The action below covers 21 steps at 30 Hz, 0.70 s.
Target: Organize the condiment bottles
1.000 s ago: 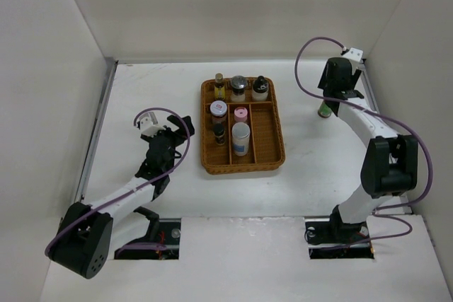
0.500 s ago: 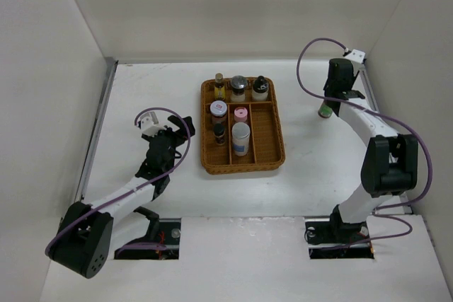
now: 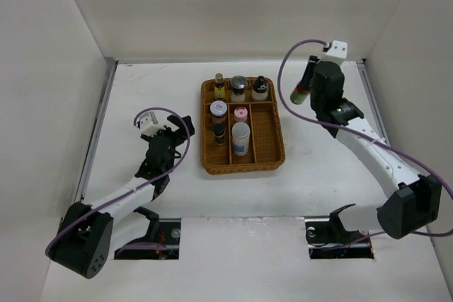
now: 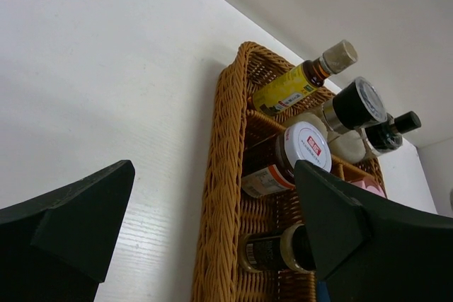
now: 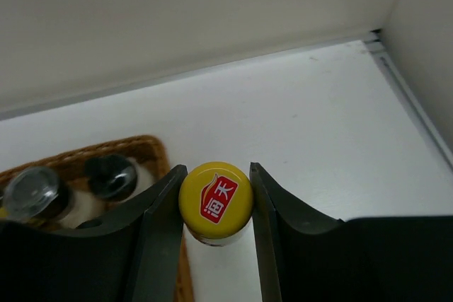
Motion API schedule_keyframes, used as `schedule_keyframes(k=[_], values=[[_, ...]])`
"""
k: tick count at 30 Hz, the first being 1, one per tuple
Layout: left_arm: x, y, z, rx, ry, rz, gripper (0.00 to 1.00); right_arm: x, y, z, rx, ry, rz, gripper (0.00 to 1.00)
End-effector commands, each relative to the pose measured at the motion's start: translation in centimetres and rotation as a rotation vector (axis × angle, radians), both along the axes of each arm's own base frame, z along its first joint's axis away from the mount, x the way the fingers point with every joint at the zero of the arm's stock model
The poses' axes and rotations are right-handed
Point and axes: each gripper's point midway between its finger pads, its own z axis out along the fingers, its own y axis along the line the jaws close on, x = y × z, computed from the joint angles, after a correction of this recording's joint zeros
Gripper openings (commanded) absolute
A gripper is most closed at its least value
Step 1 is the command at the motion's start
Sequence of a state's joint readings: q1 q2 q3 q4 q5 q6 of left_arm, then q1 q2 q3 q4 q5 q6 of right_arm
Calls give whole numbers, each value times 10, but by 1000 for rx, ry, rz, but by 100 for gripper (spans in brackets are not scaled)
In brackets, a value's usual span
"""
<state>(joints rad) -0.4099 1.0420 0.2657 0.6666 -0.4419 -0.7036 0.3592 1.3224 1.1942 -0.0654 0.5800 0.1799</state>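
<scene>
Right gripper [image 5: 216, 173]: clamping the yellow-capped bottle [image 5: 216, 201] at its cap
Bottle: hanging airborne, right of wicker tray [image 3: 244, 169]
Handling: likely light, rigid, slippery; gripping below cap is safest
Left gripper [image 4: 214, 175]: gaping open

The left arm [image 3: 120, 192] is stretching low and forward from its base at the near left, its forearm slanting up and to the right. The left gripper [image 3: 182, 125] is pointing away from the base with its jaws standing wide apart and nothing between them. The right arm [image 3: 368, 146] is reaching far up the right side, its elbow bending near the base and its wrist turning inward to the left. The right gripper [image 5: 216, 171] is clamping a yellow-capped bottle [image 5: 215, 199], one finger pressing on each side just under the cap.
</scene>
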Motion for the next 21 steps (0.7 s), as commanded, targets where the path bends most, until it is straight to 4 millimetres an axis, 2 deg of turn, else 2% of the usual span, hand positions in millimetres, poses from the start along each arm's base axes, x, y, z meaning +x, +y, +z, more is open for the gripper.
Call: schedule_keyframes(k=[1, 5, 11, 15, 21], values=[[0, 10, 19, -25, -66, 42, 100, 2, 49, 46, 77, -155, 119, 30], [-4, 18, 21, -26, -78, 77, 100, 4, 98, 34, 83, -150, 222, 30], [-4, 20, 21, -22, -74, 85, 100, 14, 141, 13, 68, -104, 297, 31], [-3, 22, 18, -18, -66, 93, 100, 18, 159, -6, 48, -79, 323, 31], [-2, 22, 17, -15, -59, 92, 100, 26, 164, -32, -6, -65, 298, 31]])
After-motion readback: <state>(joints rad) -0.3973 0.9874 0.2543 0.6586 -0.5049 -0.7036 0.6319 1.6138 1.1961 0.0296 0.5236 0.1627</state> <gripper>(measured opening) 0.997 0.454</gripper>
